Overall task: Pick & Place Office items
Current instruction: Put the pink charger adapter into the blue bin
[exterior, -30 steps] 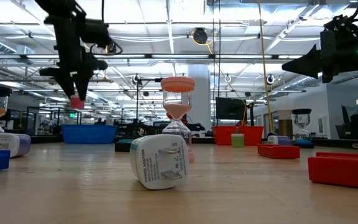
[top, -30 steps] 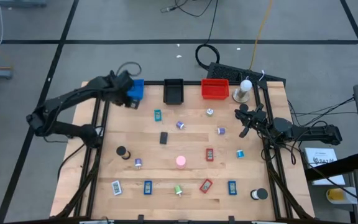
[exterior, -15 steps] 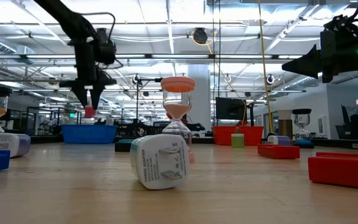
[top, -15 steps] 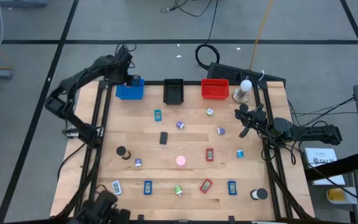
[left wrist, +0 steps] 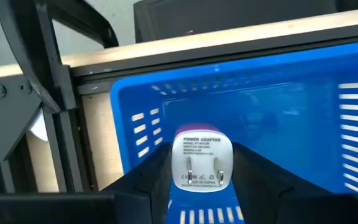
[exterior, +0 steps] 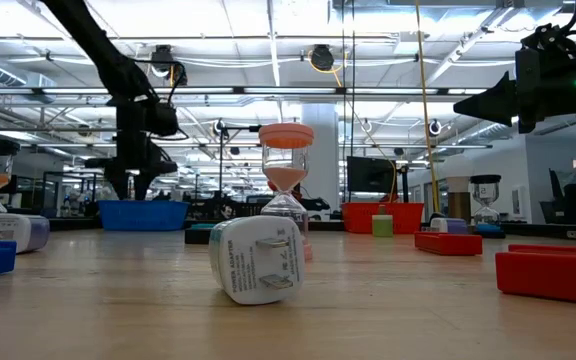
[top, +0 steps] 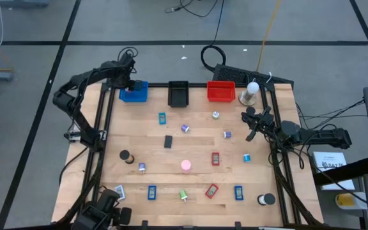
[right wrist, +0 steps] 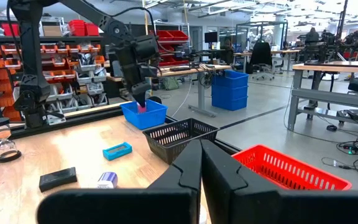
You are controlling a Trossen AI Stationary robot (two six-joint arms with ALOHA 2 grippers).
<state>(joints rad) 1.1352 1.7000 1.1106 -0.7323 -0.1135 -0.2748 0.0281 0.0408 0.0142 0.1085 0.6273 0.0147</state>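
My left gripper [top: 131,85] is at the table's far left corner, over the blue tray [top: 136,96], shut on a white power adapter [left wrist: 201,163] with a pink end [right wrist: 143,107]. In the low view the left gripper [exterior: 133,182] dips behind the blue tray's [exterior: 144,214] rim. My right gripper [top: 253,122] waits shut at the table's right edge, holding nothing. Small office items lie scattered over the wooden table [top: 139,150]: a teal rectangle [top: 162,117], a purple cylinder [top: 184,128], a black rectangle [top: 168,142]. My left gripper pinches the adapter's two opposite sides [left wrist: 178,167] between its two fingers [left wrist: 148,182]. The fingers point steeply down from above. The adapter's pronged face is turned toward the wrist camera. It is over the tray's inside [left wrist: 278,124]; whether it touches the floor I cannot tell.
A black tray [top: 178,94] and a red tray [top: 221,91] stand beside the blue one along the far edge, with a white ball-topped stand [top: 251,92] to their right. A pink hourglass [top: 186,166] stands mid-table. Another white adapter [exterior: 256,258] lies near the low camera.
My left gripper has carried the adapter toward the table's far edge and then down into the blue tray. In the low view the adapter's pink end has sunk behind the tray's rim. The fingers have stayed shut on it.
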